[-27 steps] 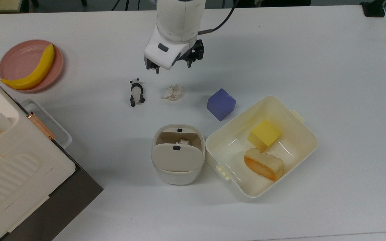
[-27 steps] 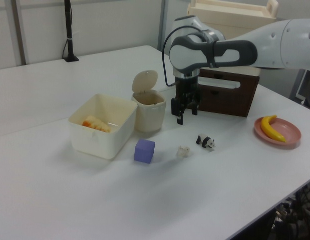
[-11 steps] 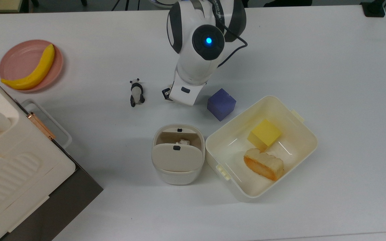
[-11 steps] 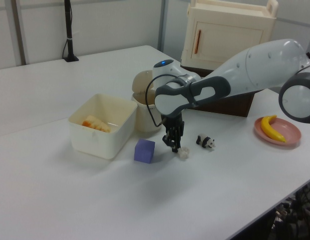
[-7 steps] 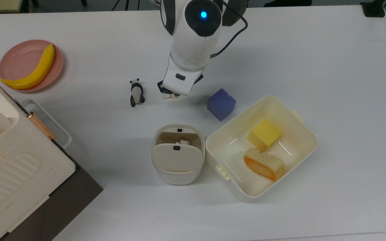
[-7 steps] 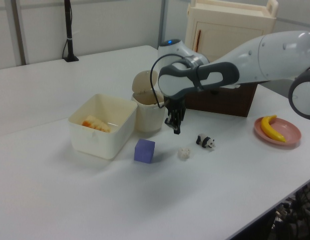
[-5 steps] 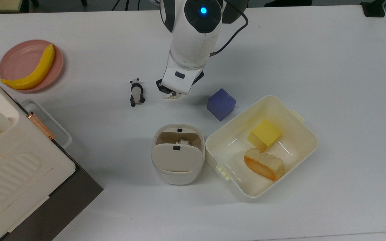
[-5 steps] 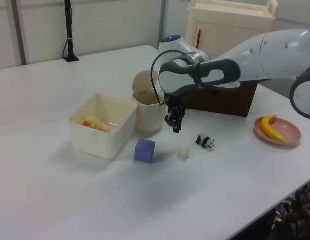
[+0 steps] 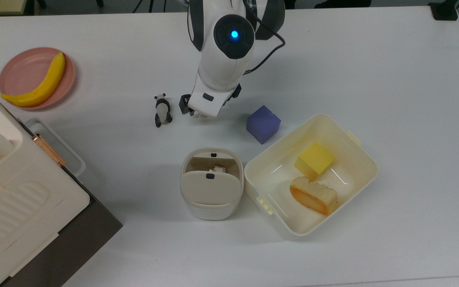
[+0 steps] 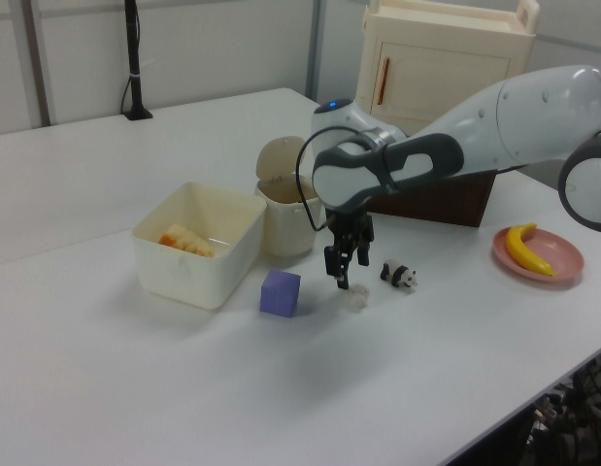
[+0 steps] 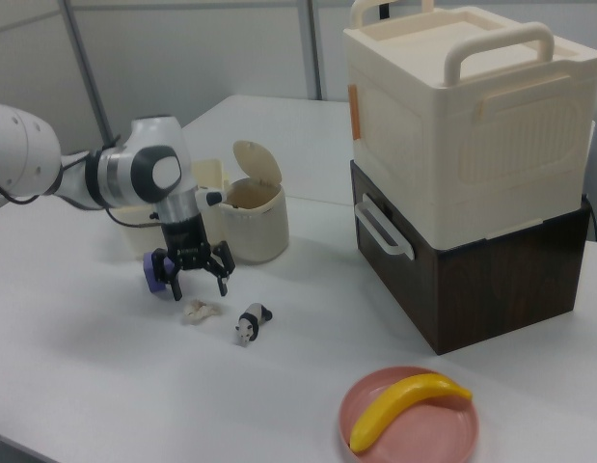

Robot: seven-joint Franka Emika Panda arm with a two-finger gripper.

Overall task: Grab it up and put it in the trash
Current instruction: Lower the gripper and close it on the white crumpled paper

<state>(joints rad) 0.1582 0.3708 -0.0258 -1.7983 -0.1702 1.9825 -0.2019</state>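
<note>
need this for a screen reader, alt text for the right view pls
A white robot arm's open gripper hovers just above a crumpled tissue wad on a white table, beside a panda figurine and an open-lidded bin.

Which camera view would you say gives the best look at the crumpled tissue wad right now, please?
The right view: the tissue wad lies unobstructed on the table below the open gripper. In the left view it is partly overlapped by a fingertip. In the top view the arm covers it.

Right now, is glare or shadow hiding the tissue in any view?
Top view: the arm covers most of the tissue. Left view: it is pale against the table, faint beside the claw. Right view: clearest, the tissue lies lit on the table below the open claw.
</note>
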